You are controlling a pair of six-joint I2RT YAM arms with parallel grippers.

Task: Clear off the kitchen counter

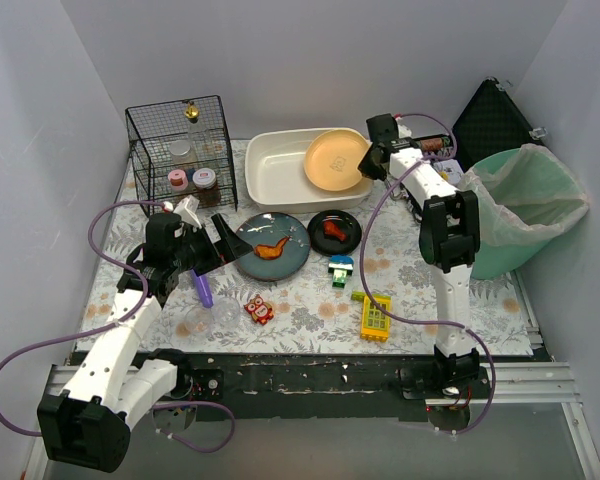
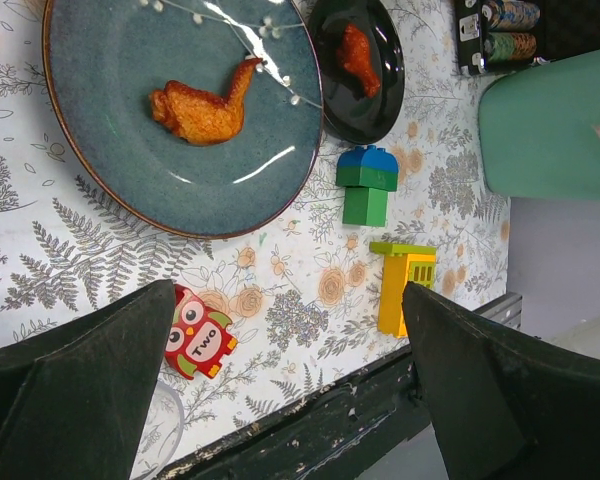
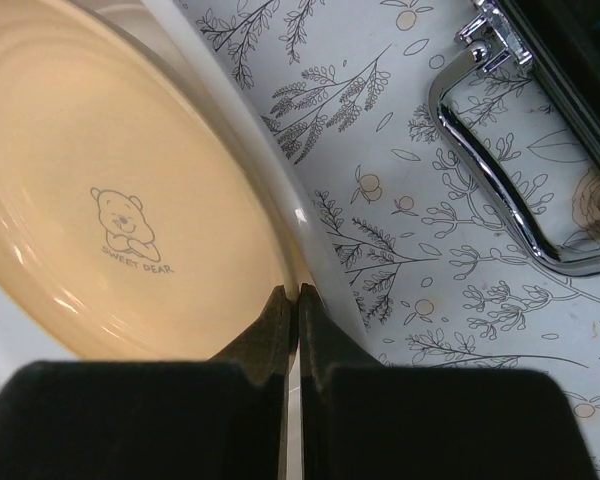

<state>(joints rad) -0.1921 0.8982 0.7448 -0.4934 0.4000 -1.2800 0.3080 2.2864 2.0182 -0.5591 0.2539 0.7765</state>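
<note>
The kitchen counter [image 1: 420, 290] has a fern and flower print. My right gripper [image 1: 370, 163] is shut on the rim of a yellow plate [image 1: 336, 160], which leans tilted in the white basin [image 1: 275, 170]. In the right wrist view the fingers [image 3: 280, 330] pinch the plate [image 3: 110, 200] at its edge, beside the basin wall [image 3: 250, 130]. My left gripper [image 1: 218, 240] is open and empty, above the counter beside a blue plate [image 2: 130, 170] with a chicken wing [image 2: 205, 105]. A black plate [image 2: 380, 100] holds a drumstick [image 2: 360, 55].
On the counter lie a green-blue block [image 2: 367, 185], a yellow block [image 2: 405, 285], a red owl tile [image 2: 198, 335], a purple item [image 1: 203, 290] and a clear cup [image 1: 215, 318]. A wire basket [image 1: 180, 150] stands back left; a green bag bin [image 1: 525, 210] and black case [image 1: 495, 120] stand right.
</note>
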